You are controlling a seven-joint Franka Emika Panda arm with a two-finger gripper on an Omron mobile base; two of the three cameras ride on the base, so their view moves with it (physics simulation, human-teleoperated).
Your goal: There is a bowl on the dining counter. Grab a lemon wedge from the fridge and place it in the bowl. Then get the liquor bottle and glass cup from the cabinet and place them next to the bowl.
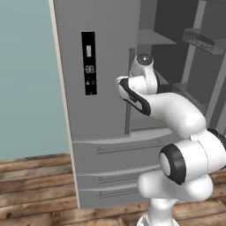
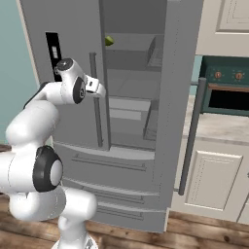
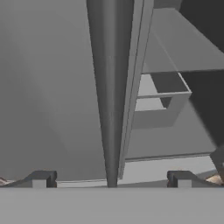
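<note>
Lemon wedge (image 2: 109, 41): a small yellow-green piece on the upper shelf (image 2: 131, 48) of the fridge (image 2: 78, 29), near that shelf's left end and just inside the edge of the closed left door (image 1: 101, 66). The right door (image 2: 177, 97) stands swung open, so the shelves and door bins are exposed. Gripper (image 3: 111, 179): jaws spread wide and empty, seen from the hand view with the two dark tips on either side of the left door's vertical bar handle (image 3: 109, 87), which runs up the middle of the frame; the fridge interior lies to its right. In the right base view the hand (image 2: 92, 86) sits in front of the left door, below the wedge and to its left. Step in hand, as judged: the reach for the wedge. Doing it well calls for raising the hand to shelf height, passing to the right of the handle and door edge, keeping the jaws wide until they flank the wedge, then closing gently on so small a piece.
</note>
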